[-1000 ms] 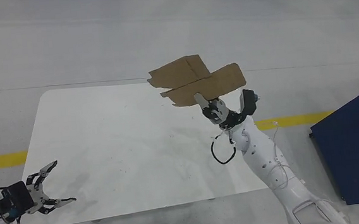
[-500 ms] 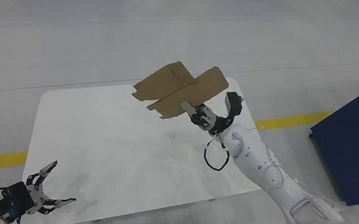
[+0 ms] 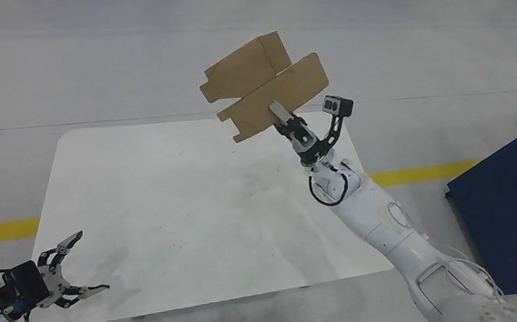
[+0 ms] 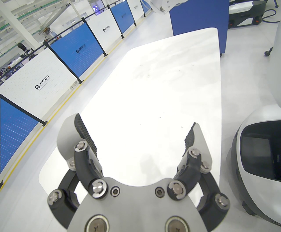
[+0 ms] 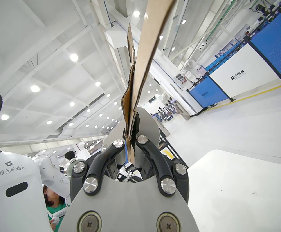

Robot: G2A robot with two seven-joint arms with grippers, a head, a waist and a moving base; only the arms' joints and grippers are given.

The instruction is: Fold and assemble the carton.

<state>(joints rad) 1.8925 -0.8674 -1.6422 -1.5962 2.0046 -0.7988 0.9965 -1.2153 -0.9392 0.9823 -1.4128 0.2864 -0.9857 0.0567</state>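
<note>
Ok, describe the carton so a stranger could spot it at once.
Start at the white table and go toward its far right corner, where the right gripper is raised. It is shut on the carton: a flattened brown cardboard sheet held in the air, the only brown thing there.

The right gripper (image 3: 278,113) is clamping the near edge of the flattened brown carton (image 3: 261,81), holding it tilted in the air over the far right corner of the white table (image 3: 180,213). The left gripper (image 3: 87,261) is hovering at the table's near left corner, fingers spread wide.
</note>
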